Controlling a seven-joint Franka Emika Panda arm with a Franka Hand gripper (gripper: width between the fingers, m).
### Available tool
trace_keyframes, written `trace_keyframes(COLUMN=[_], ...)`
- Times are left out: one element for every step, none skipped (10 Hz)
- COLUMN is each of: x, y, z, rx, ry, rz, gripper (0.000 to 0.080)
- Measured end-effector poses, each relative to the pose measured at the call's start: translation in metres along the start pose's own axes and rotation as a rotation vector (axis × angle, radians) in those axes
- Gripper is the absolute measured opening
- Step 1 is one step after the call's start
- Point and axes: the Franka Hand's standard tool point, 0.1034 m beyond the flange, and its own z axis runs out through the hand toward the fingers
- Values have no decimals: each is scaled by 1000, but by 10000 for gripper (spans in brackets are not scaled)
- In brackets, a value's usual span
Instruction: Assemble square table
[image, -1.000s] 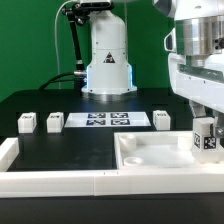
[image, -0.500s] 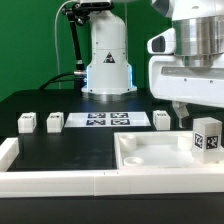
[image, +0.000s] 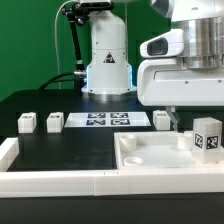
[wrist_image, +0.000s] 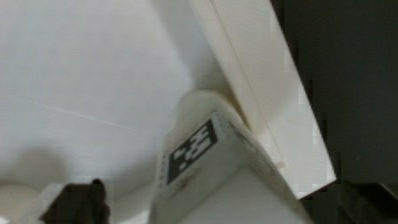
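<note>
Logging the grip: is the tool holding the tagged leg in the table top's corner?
No: the tool is open, its fingers wide apart and clear of the leg standing in a corner of the table top.

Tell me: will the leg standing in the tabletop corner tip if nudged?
Probably stiff and light: the leg looks like a small plastic block. Upright in the tabletop corner beside the rim, it may resist outward pushes but could tip inward.

My black table (image: 70, 148) carries three legs (image: 27, 122) (image: 55, 122) (image: 162, 120) in a back row, with the marker board (image: 108, 120) lying between the second and third. Nearer the camera lie the top (image: 150, 160) and the rail (image: 50, 181).
</note>
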Motion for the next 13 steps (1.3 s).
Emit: trace_keyframes(x=[0,-1,-1,0,-1,-1,-1,0,0,0,0,0,0], y=[-1,-2,-2,-1,-2,-2,-2,-1,0,0,0,0,0], z=[0,-1,-1,-1,0,0,0,0,0,0,0,0,-1], rx=[-1,-1,-1,-2,-5,-12,-12,-16,-17,-17,-17,-17,-17], ry=[1,1,2,2,2,3,3,3,3,3,3,3,4], rz=[-104,-165,-275,-373,-409,-478,-512,-584,-594,-590,-590,-589,-589], gripper=[649,649,649,649,649,649,649,649,649,634,634,463,283])
